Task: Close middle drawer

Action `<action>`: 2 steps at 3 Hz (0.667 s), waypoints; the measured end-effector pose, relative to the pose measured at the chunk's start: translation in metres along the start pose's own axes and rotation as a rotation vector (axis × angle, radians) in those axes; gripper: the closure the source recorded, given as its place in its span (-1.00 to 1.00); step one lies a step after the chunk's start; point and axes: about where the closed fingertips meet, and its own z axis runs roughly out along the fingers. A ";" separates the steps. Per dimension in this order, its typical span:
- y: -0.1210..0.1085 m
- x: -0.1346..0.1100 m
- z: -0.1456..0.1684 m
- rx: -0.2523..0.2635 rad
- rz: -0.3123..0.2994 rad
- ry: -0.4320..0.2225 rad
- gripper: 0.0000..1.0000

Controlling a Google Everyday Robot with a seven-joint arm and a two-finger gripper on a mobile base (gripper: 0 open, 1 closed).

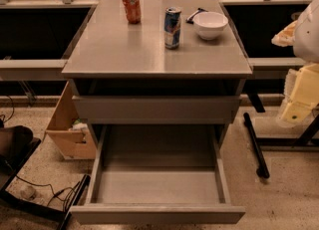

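The middle drawer [157, 186] is pulled far out of the grey cabinet [149, 55], lower in the view than my gripper [299, 105] and off to its left; its bare grey floor and low side walls are open to view, and nothing lies inside. Its plain flat front is at the very bottom of the view, well apart from my gripper. Just above the open drawer sits the upper drawer front [156, 108], about level with my gripper and to its left, with a dark gap between it and the cabinet top. On that top, higher and farther left than my gripper, a blue can [172, 27] stands upright, with a white bowl [210, 24] just beside it and a dark utensil [195, 15] by the bowl's far rim; an orange can [131, 7] stands apart toward the far left corner. My gripper hangs at the right edge of the view, beside the cabinet and touching nothing; it is fully open. On the floor below it lies a black bar [255, 145]. Across the cabinet from my gripper, a cardboard box [67, 129] leans by the cabinet's side, with loose cables [47, 190] beneath.
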 end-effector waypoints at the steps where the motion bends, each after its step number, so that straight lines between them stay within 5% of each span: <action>1: 0.000 0.000 0.000 0.000 0.000 0.000 -1.00; 2: 0.012 0.002 0.021 -0.002 0.012 -0.009 -1.00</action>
